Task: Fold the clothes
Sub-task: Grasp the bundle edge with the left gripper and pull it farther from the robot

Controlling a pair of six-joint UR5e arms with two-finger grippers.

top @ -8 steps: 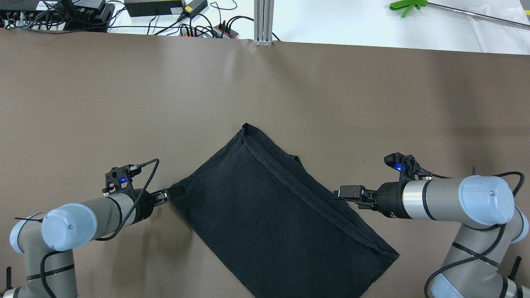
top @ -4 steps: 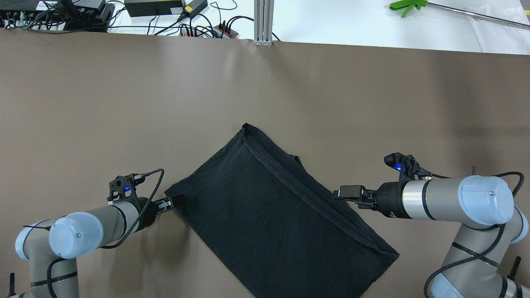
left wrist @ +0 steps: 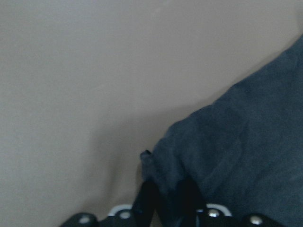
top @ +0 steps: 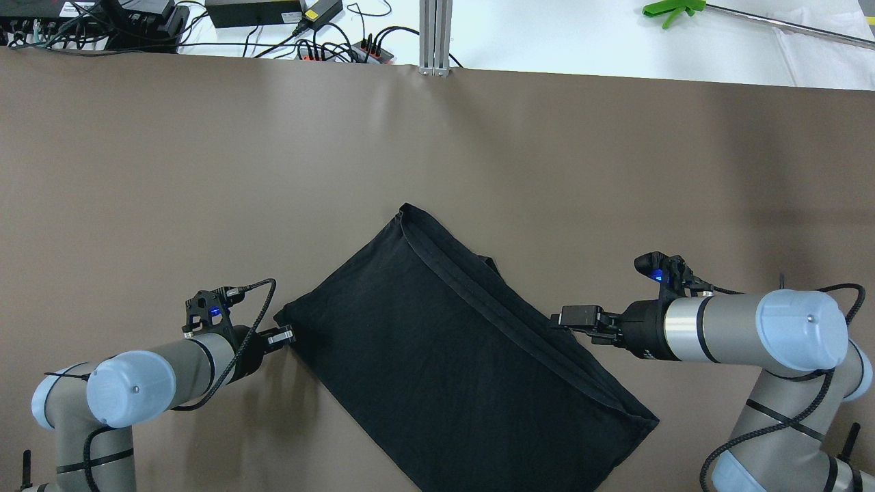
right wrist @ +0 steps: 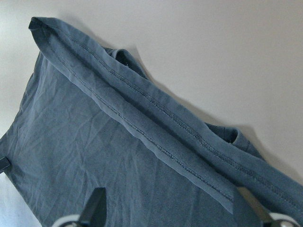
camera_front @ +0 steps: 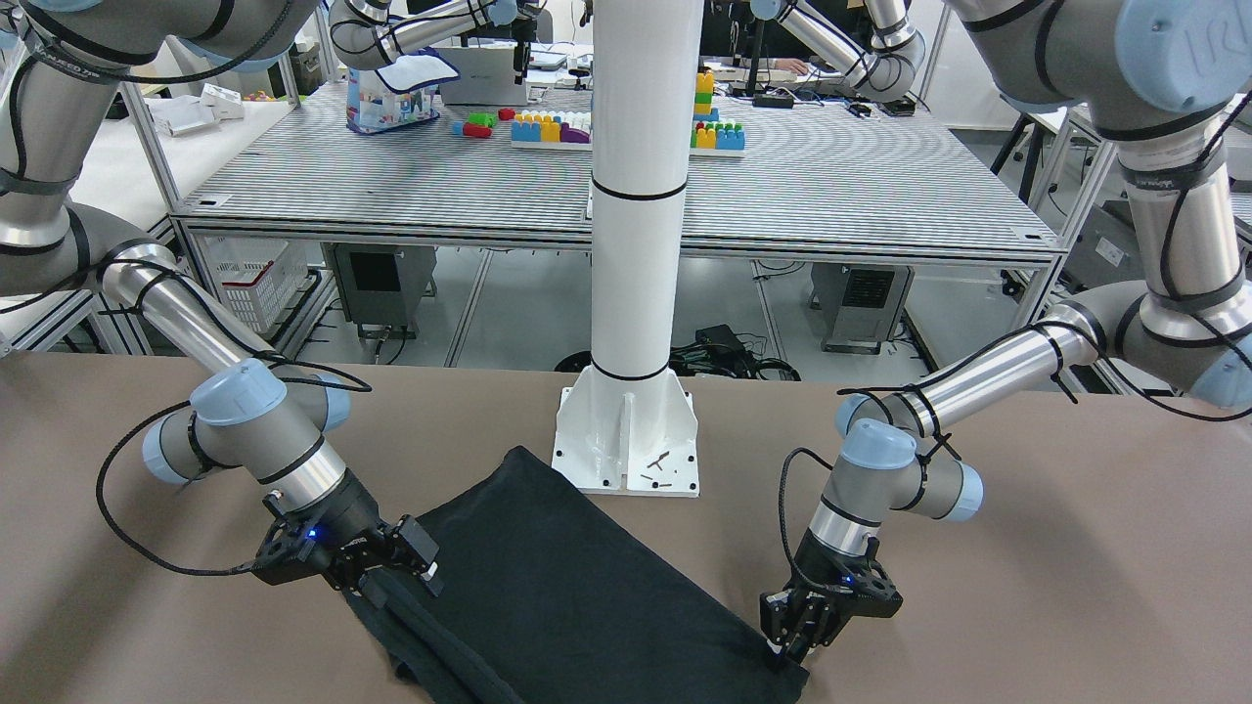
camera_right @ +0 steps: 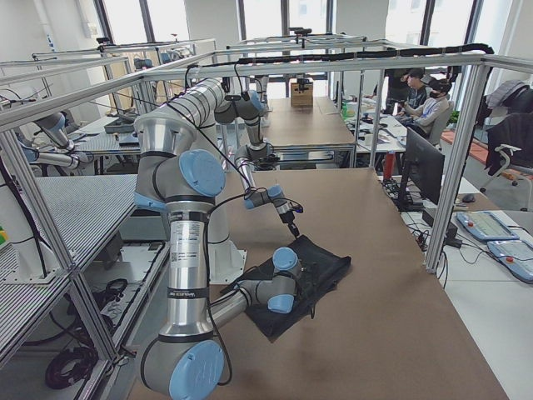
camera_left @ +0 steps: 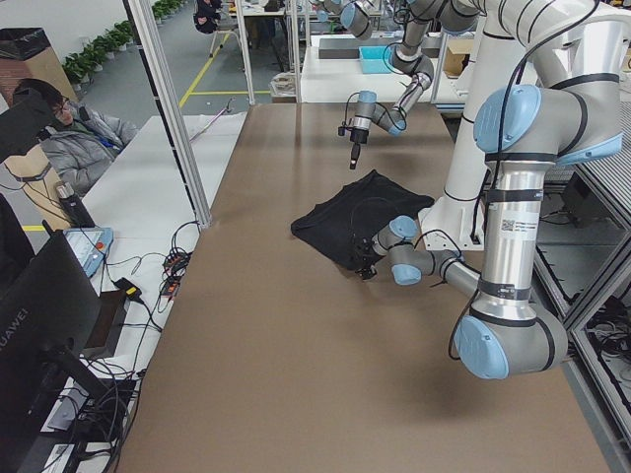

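Closest to the robot's base, one corner of the clothes [top: 444,355] lies near the base plate [camera_front: 626,440] of the white pillar [camera_front: 636,244]. The black piece is spread flat on the desk [top: 205,171], turned on a diagonal, between my two arms.

A little further out, the left gripper [top: 287,335] sits low at the cloth's left-hand corner. On the left wrist camera its jaws are closing, with a bunched bit of that corner between them, so I read it as about to grip the fabric. Across the piece, the right gripper [top: 564,318] hovers at the hemmed edge. Its wrist camera shows the jaws spread wide over the stitched hem band [right wrist: 156,127], with nothing between them.

I judge this to be the pick-up stage of a fold, with one side being secured and the other not yet taken. The next move calls for the left gripper to close on its corner. Later the right one should catch every layer of the hem, since the edge looks doubled over. Then both arms should lift evenly and carry their sides across, so the cloth doesn't skew or drag.

Further out, the cloth's far corner points away from the robot. Beyond the desk's far edge sit cables [top: 328,41] and power bricks.
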